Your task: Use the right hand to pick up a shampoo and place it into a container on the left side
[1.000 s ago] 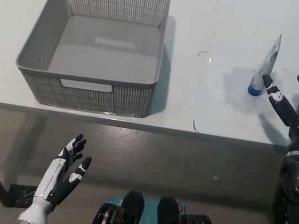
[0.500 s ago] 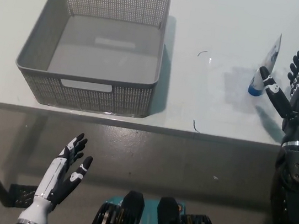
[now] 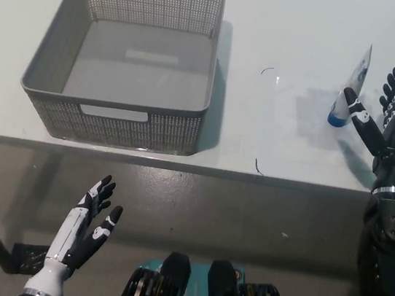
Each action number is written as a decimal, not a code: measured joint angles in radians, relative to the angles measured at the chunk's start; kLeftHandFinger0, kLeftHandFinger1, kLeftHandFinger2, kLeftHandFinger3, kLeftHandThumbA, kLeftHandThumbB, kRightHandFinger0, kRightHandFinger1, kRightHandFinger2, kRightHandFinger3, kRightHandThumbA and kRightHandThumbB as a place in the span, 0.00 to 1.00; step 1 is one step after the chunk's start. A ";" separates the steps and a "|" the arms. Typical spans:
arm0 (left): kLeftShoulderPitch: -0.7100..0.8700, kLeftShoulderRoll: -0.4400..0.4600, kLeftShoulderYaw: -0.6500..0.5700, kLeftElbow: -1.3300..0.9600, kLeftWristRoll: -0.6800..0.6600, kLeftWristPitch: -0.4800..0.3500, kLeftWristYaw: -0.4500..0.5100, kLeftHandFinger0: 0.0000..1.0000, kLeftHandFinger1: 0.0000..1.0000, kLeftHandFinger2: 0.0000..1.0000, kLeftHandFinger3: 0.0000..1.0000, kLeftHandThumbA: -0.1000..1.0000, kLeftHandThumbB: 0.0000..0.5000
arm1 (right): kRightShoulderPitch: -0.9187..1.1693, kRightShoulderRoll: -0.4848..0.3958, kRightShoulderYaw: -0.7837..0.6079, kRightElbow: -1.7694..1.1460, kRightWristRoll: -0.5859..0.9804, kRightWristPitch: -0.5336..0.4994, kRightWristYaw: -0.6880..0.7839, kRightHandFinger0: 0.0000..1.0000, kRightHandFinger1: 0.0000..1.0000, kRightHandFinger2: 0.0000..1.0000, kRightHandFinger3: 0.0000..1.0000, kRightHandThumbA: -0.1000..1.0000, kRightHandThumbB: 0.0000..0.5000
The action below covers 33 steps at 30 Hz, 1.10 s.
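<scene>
Shampoo tube (image 3: 352,92) stands cap-down by the spread, empty right robot hand (image 3: 382,115) (grey basket (image 3: 124,119) well left).

Lab-like test bench: bare white table (image 3: 288,28), grey floor (image 3: 245,228).

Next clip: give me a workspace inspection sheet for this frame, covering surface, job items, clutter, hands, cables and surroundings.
Surface: white table, a few small dark marks.
Job's things: shampoo tube standing on its blue cap at the right; grey basket at the left, empty.
Clutter: nothing seen.
Hands: right hand open beside the tube, holding nothing; left hand open, resting below the table edge.
Cables: nothing seen.
Surroundings: grey floor in front of the table.
</scene>
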 measured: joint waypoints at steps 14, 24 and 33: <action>-0.001 0.001 0.000 -0.002 0.000 0.000 0.000 1.00 1.00 1.00 1.00 0.78 0.00 | 0.000 -0.001 0.000 -0.001 0.002 0.000 0.000 1.00 1.00 1.00 1.00 0.94 0.95; -0.001 0.002 0.000 -0.003 0.000 0.000 -0.001 1.00 1.00 1.00 1.00 0.78 0.00 | 0.000 -0.002 0.000 -0.001 0.002 0.000 0.000 1.00 1.00 1.00 1.00 0.94 0.95; -0.001 0.002 0.000 -0.003 0.000 0.000 -0.001 1.00 1.00 1.00 1.00 0.78 0.00 | 0.000 -0.002 0.000 -0.001 0.002 0.000 0.000 1.00 1.00 1.00 1.00 0.94 0.95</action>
